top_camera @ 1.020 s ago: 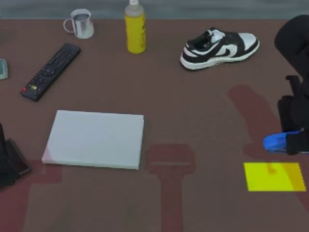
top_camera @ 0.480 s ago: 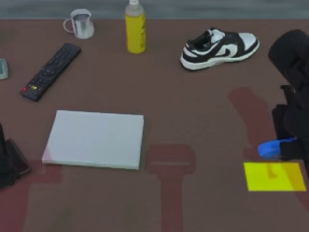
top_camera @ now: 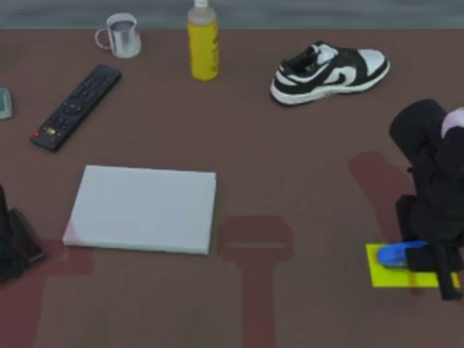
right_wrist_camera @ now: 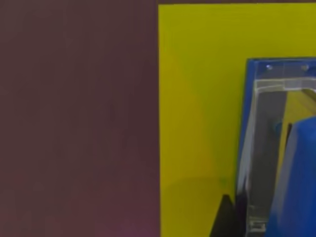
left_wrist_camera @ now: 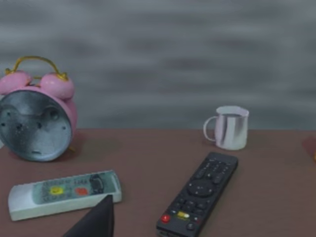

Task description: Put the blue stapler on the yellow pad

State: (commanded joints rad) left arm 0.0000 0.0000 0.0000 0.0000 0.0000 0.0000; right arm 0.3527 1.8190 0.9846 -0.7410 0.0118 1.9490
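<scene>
Two fingers of the right gripper (top_camera: pixel 428 255) are clamped on the blue stapler (top_camera: pixel 397 254), which is held directly over the yellow pad (top_camera: pixel 378 274) near the table's right edge in the top view; whether the stapler touches the pad cannot be told. In the right wrist view the stapler (right_wrist_camera: pixel 296 163) is seen from close above with the yellow pad (right_wrist_camera: pixel 197 98) spread beneath it and bare brown table (right_wrist_camera: pixel 74 118) beside the pad. The left gripper (top_camera: pixel 13 243) is parked at the left edge of the table, and its finger state cannot be told. A white board (top_camera: pixel 142 209) lies left of centre, well apart from the pad. Along the far side are set a black-and-white shoe (top_camera: pixel 330 71), a yellow bottle (top_camera: pixel 203 42), a metal mug (top_camera: pixel 122 35) and a black remote (top_camera: pixel 75 106). A pink alarm clock (left_wrist_camera: pixel 35 121) and a white remote (left_wrist_camera: pixel 64 193) are shown in the left wrist view.
</scene>
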